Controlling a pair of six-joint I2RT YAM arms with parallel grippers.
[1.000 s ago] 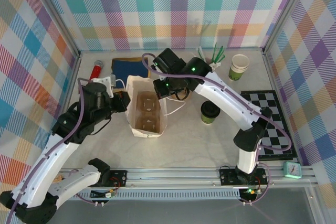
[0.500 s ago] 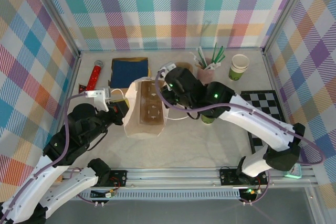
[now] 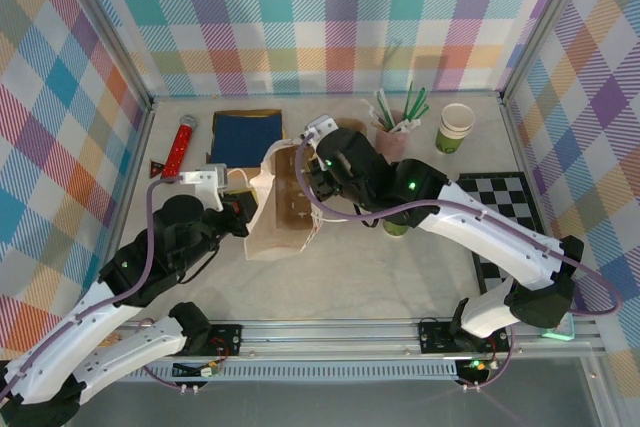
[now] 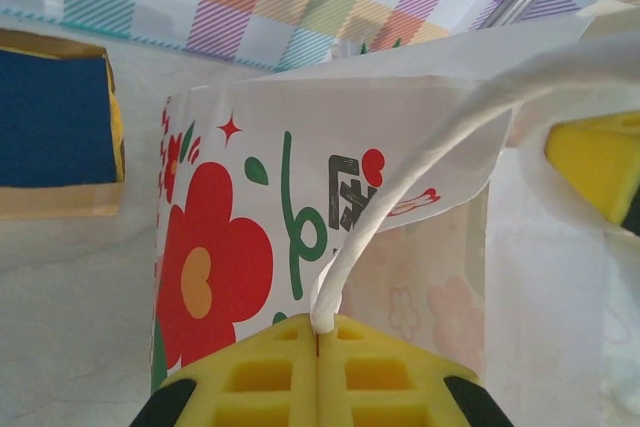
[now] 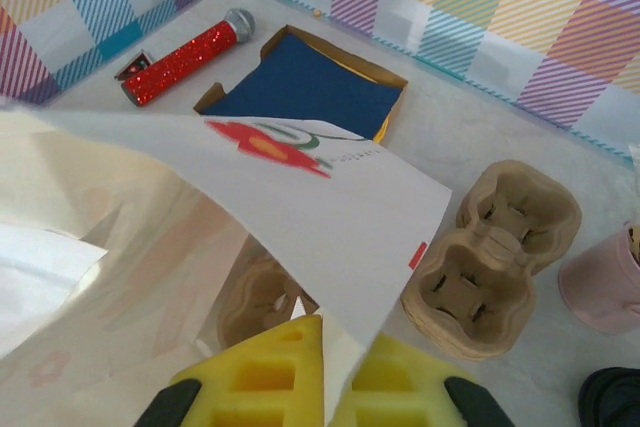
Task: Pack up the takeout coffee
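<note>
Yellow-padded left gripper (image 4: pixel 320 332): jaws pressed together, and the white cord handle (image 4: pixel 400 197) of the paper bag (image 4: pixel 300 197) is pinched at their tips. The bag's printed side, with a red flower and green stems, stands straight ahead of this gripper. A blue pad (image 4: pixel 50 117) lies beyond it to the left.

Right gripper (image 5: pixel 325 347): jaws closed tight on the top edge of the bag's opposite wall, with the paper sheet caught between the two pads. Just below and ahead of them, inside the bag, sits a brown pulp carrier (image 5: pixel 260 297). A second carrier (image 5: pixel 490 257) rests on the table outside the bag, ahead and to the right. A pink cup (image 5: pixel 605 277) stands just past it. Farther ahead lies a red glitter tube (image 5: pixel 185 57).

From the top camera, the bag (image 3: pixel 275 222) hangs between my two grippers, its mouth spread.

The takeout coffee (image 3: pixel 395 229) stands on the table outside the bag, to the right of my right gripper. It is partly hidden under that forearm, and only its green body is visible. Farther right and back is a lidless green-and-white cup (image 3: pixel 456 127).
</note>
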